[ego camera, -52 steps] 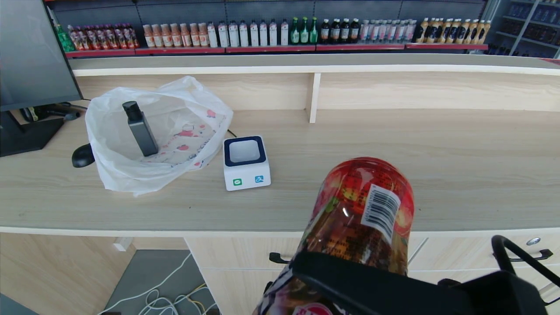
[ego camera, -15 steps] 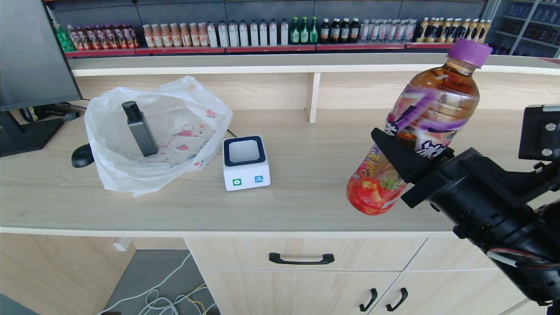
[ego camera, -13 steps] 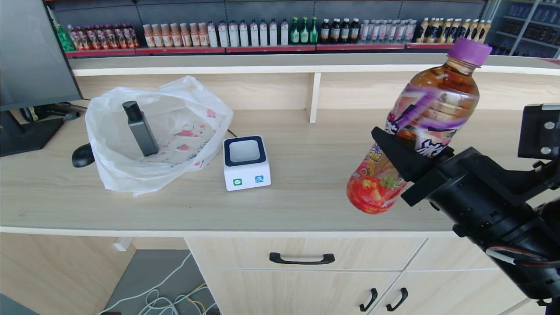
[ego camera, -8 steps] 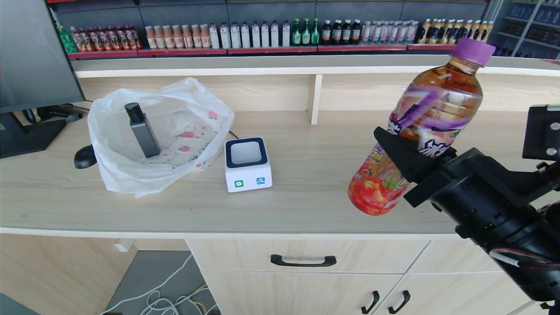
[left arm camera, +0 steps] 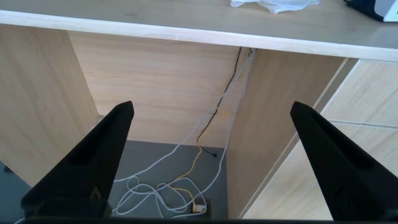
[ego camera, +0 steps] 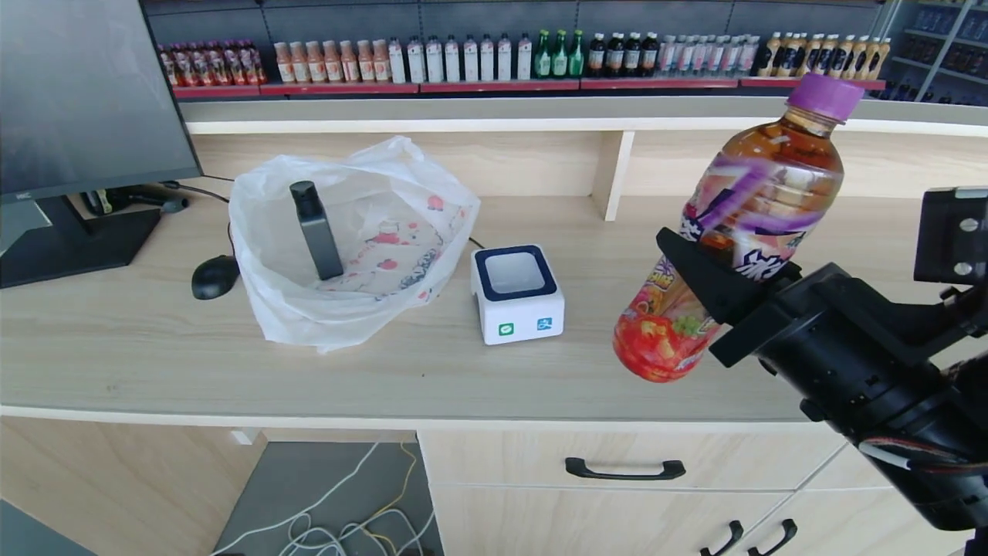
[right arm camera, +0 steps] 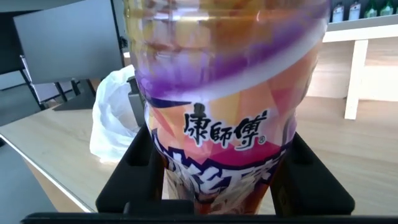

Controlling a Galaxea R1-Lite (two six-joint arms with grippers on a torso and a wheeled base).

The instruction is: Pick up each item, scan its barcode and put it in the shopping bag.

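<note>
A drink bottle (ego camera: 741,224) with a purple cap and a red and purple label hangs tilted above the right end of the counter (ego camera: 154,347). My right gripper (ego camera: 722,266) is shut on its middle; up close the bottle (right arm camera: 227,93) sits between the black fingers (right arm camera: 140,168). The white scanner (ego camera: 516,293) with a dark blue top stands mid-counter, left of the bottle. Left of the scanner the white shopping bag (ego camera: 347,232) lies open with a grey bottle (ego camera: 316,230) upright inside. My left gripper (left arm camera: 211,168) is open and holds nothing, just out past the counter's front edge.
A monitor (ego camera: 85,85) and a black mouse (ego camera: 214,276) are at the counter's left end. A wooden divider (ego camera: 611,174) stands against the raised back ledge. Drawers with black handles (ego camera: 624,468) are under the counter. Cables (left arm camera: 186,186) lie on the floor.
Since 3.5 s ago the bottle went from low, base toward the camera, to tilted at the right. Over the last second it moved along with the camera.
</note>
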